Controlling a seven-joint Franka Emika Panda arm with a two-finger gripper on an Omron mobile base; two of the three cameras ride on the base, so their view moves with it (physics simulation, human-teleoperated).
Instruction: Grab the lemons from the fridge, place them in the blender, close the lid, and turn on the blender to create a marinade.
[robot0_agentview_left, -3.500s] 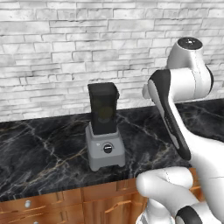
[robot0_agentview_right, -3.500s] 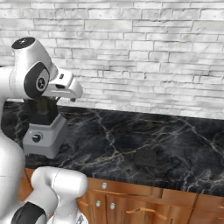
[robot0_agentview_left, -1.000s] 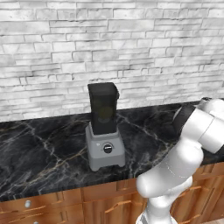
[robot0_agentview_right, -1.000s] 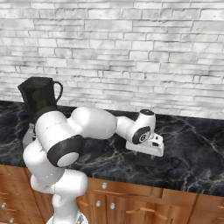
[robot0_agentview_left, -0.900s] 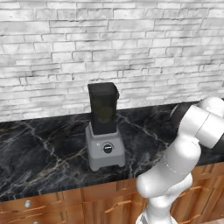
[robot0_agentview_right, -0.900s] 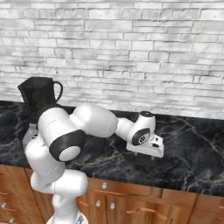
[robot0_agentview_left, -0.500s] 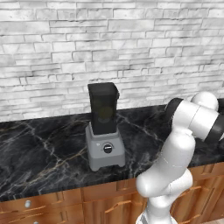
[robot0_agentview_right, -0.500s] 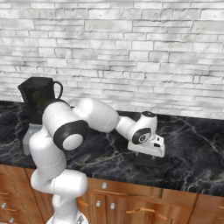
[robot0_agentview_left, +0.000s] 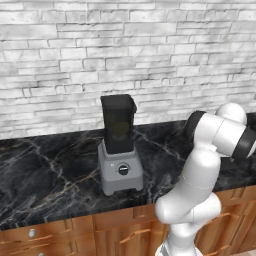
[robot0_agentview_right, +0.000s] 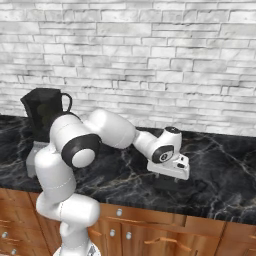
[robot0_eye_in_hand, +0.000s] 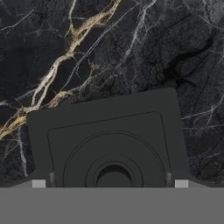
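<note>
The blender (robot0_agentview_left: 120, 152) stands on the black marble counter, its dark jar on a grey base with a black knob; it also stands at the far left in the right base view (robot0_agentview_right: 42, 120). A faint yellow-green patch, perhaps a lemon (robot0_agentview_left: 120, 131), shows through the jar. The black square lid (robot0_eye_in_hand: 109, 140) lies flat on the counter to the blender's right. My gripper (robot0_eye_in_hand: 110, 183) points straight down at it, low over the lid (robot0_agentview_right: 165, 186). Its fingertips (robot0_eye_in_hand: 38, 183) stand wide apart at the lid's two sides, open. The fridge is out of view.
A white brick wall (robot0_agentview_left: 125, 50) runs behind the counter (robot0_agentview_right: 220, 170). Brown wooden cabinets with drawers (robot0_agentview_right: 150, 230) sit below the counter's front edge. My own arm stretches across the counter between the blender and the lid.
Since 3.5 s ago the hand has gone from beside the blender jar to the right, down over the lid. In the last second the elbow swung left while the hand stayed nearly still.
</note>
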